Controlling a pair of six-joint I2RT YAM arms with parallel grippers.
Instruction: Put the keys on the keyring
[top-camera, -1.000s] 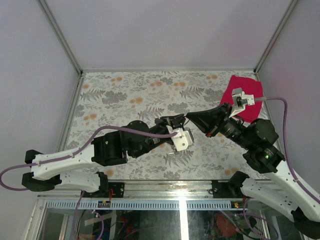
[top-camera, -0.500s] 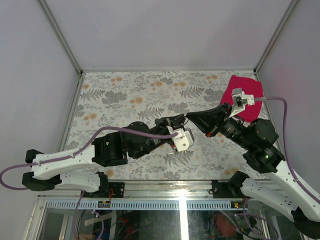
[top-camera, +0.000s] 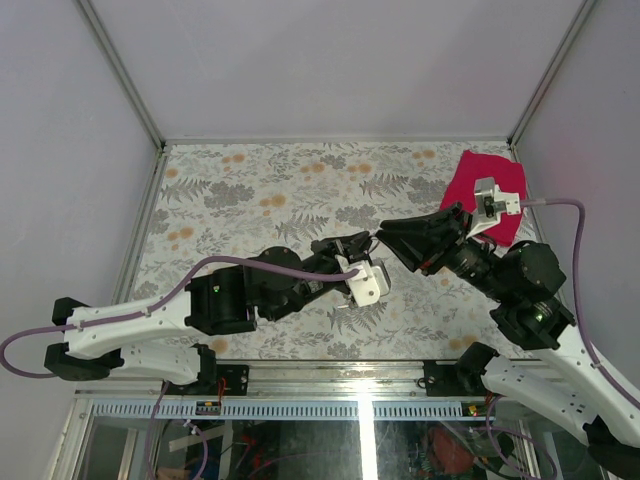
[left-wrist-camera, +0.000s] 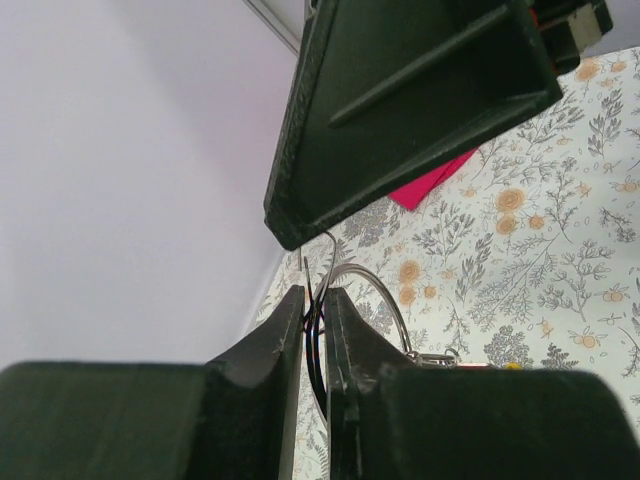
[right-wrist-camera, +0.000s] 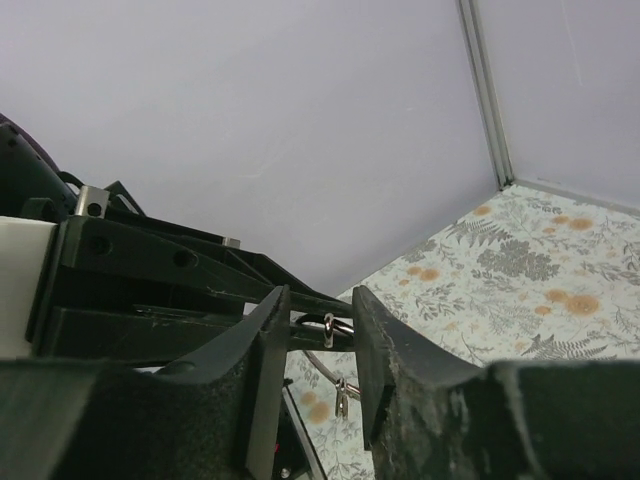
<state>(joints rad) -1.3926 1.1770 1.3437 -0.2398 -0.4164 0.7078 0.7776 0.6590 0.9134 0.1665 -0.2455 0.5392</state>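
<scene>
Above the tabletop (top-camera: 250, 180), your left claw (left-wrist-camera: 313, 296) is pinching the keyring (left-wrist-camera: 366, 271); your right claw (right-wrist-camera: 316, 312) is hanging spread, the keyring between its fingers.

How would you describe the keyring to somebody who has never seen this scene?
Look above the middle of the flowered table. There the left gripper pinches the keyring: a thin, shiny silver wire loop, unlike the thick black fingers around it.

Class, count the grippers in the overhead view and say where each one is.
2. The left gripper is mid-table, shut on the keyring; the right gripper faces it from the right, jaws apart, tips almost meeting. None looks hidden.
</scene>
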